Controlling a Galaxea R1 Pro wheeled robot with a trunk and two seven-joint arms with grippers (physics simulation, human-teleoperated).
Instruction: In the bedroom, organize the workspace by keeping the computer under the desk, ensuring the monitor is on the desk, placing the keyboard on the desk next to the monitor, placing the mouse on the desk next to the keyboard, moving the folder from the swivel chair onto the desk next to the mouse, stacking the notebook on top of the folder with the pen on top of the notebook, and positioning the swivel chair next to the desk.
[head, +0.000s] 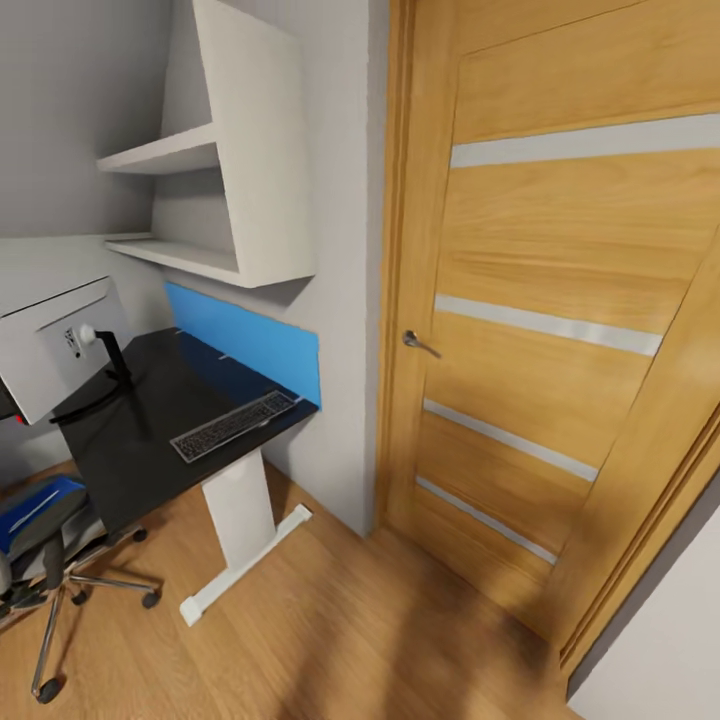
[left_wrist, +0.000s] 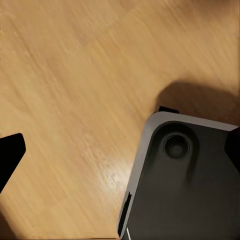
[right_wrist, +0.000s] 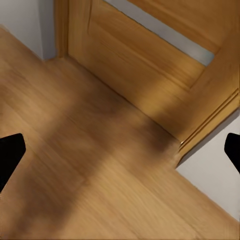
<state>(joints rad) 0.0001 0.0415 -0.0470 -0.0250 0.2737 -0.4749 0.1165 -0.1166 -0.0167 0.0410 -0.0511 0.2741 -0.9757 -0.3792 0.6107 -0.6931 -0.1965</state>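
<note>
Ahead, a wooden door (head: 560, 330) is seen; the black bench (head: 150, 420) carries the monitor (head: 55, 345) and keyboard (head: 233, 425), the chair (head: 45, 530) beside. Both tools (left_wrist: 120, 155) (right_wrist: 120, 155) are held spread, empty.

The room is unevenly lit. A soft dark shadow lies on the floor (head: 400, 640) near the door (head: 560, 330). The desk (head: 140, 420) top shines a little. Both wrist pictures look slightly blurry.
</note>
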